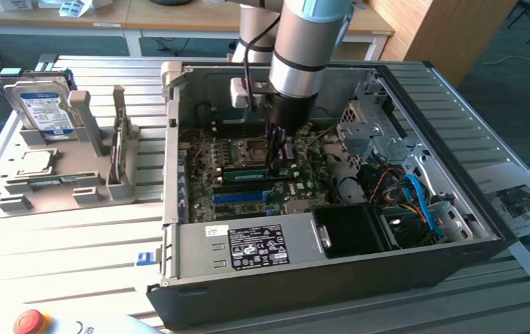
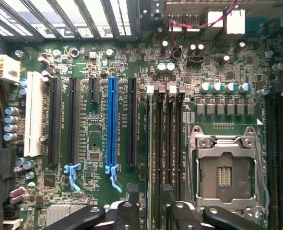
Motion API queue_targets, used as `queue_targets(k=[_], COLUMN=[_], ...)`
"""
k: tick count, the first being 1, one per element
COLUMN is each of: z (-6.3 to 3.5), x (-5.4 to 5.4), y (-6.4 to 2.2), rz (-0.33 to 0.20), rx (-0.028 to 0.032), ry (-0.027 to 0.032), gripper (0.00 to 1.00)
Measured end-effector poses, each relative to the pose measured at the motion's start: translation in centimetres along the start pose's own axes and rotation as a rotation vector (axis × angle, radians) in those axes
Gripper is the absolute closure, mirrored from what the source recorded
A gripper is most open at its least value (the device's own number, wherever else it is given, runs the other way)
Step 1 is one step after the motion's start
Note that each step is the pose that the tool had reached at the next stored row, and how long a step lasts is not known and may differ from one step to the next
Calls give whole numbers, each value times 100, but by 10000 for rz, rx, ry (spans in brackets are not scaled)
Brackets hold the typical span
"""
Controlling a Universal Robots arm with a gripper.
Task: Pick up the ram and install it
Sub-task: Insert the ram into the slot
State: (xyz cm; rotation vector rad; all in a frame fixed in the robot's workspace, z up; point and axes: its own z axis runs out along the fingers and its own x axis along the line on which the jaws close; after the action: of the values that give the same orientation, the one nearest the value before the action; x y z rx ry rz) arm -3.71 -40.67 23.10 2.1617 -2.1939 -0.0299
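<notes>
Ext. view's left: slatted alu table [image 1: 70, 257] w/ grey plastic fixture [image 1: 61, 184]. Hard drive [image 1: 44, 104], a silver box w/ blue-white label, stands upright in it. Round red button [image 1: 30, 322] at the near edge.

Centre: open black and grey steel PC case [image 1: 339, 292], lying on its side. Boxy silver PSU [image 1: 246, 245] w/ label sits at its front wall. Behind that is the green mobo [image 1: 204, 184], matte and dense w/ small parts. Arm [image 1: 307, 42], a smooth silver tube w/ black wrist, comes straight down into the case.

Gripper [image 1: 279, 160] [image 2: 149, 191] is narrow. Its black fingers [image 2: 132, 190] are part open by the ram [image 1: 245, 167], a thin flat green stick on edge, low over the mobo near the CPU socket [image 2: 225, 172], a square metal frame. Can't tell if the ram is fully seated in its slot. Wrist view has a long blue plastic slot [image 2: 112, 124] among black ones, plus a white slot [image 2: 33, 115].

Ext. view's right: bare-metal drive cage [image 1: 376, 132], flat blue cable [image 1: 418, 198], printed sheets [image 1: 525, 202] on the table.
</notes>
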Motion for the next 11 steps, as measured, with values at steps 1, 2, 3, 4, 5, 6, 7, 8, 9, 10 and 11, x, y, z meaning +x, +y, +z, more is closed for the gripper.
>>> queue_targets(k=[1, 2, 3, 4, 5, 6, 7, 8, 9, 10, 11], z=[-25, -53, -81, -109, -137, -163, -190, -216, -243, -271, -296], x=[1, 2, 2, 3, 4, 5, 6, 7, 7, 8, 9], y=[1, 3, 5, 6, 8, 9, 11, 12, 14, 15, 17], rz=[-1, 0, 0, 0, 0, 1, 0, 0, 0, 0, 0], rx=[0, 0, 0, 0, 0, 0, 0, 0, 0, 0, 0], ry=[-1, 0, -1, -1, 0, -1, -1, 0, 0, -1, 0], gripper=[69, 69, 69, 69, 69, 69, 69, 69, 69, 69, 69])
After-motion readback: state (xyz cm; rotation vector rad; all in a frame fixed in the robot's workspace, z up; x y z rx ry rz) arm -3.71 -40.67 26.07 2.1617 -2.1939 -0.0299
